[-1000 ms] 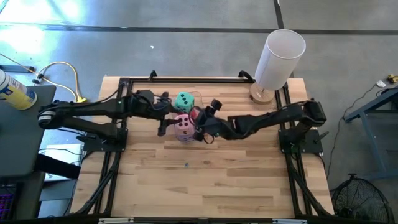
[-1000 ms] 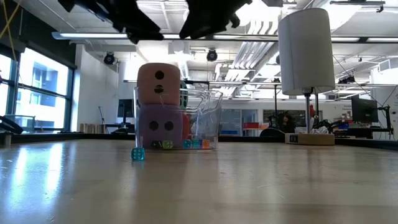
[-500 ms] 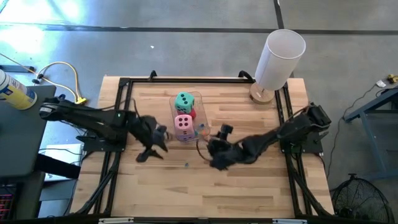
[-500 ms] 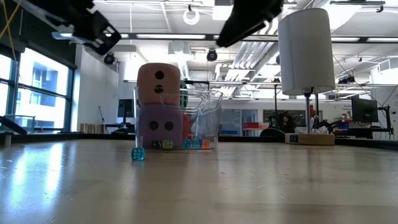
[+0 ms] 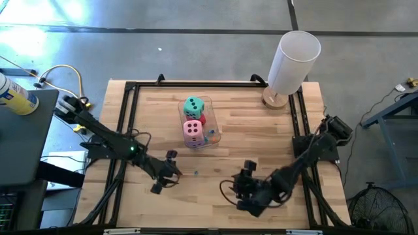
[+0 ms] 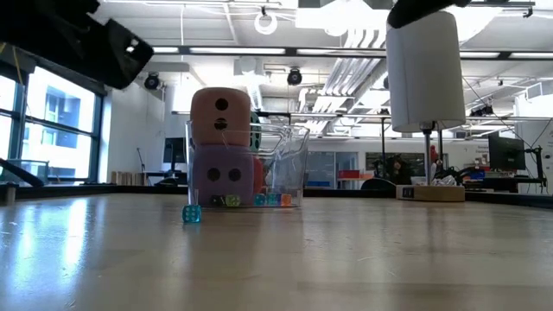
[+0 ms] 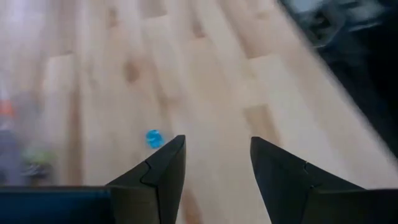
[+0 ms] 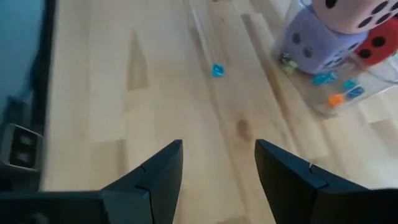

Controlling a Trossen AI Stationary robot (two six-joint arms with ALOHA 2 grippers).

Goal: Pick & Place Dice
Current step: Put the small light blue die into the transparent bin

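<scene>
While the two arms sit low over the near part of the desk (image 5: pixel 261 134), the clear box (image 5: pixel 209 102) stands alone in the middle, toward the far edge. All four big dice are in that box. The pink die (image 5: pixel 192 130) sits on top of the purple die (image 6: pixel 223 175) at the near end of the box. The teal-green die (image 5: pixel 193 106) is at the far end, and the red die (image 5: pixel 202 119) peeks out between the teal-green one and the pink one. Some tiny coloured beads (image 8: pixel 336 87) lie on the floor of the box beside the purple die.

One small blue bead (image 5: pixel 196 173) lies on the bare wood, out in front of the box on its near side. A tall white tube (image 5: pixel 293 62) on a round wooden foot stands well off to the right of the box, at the far right corner of the desk.

Nothing stands between the box and the arms. The left pincer (image 5: pixel 165 176) is in front of the box and off to its left, close to the blue bead; its fingers are spread apart and hold nothing. The right pincer (image 5: pixel 250 193) is in front of the box and off to its right, farther from it, and it is partly open and empty too.
</scene>
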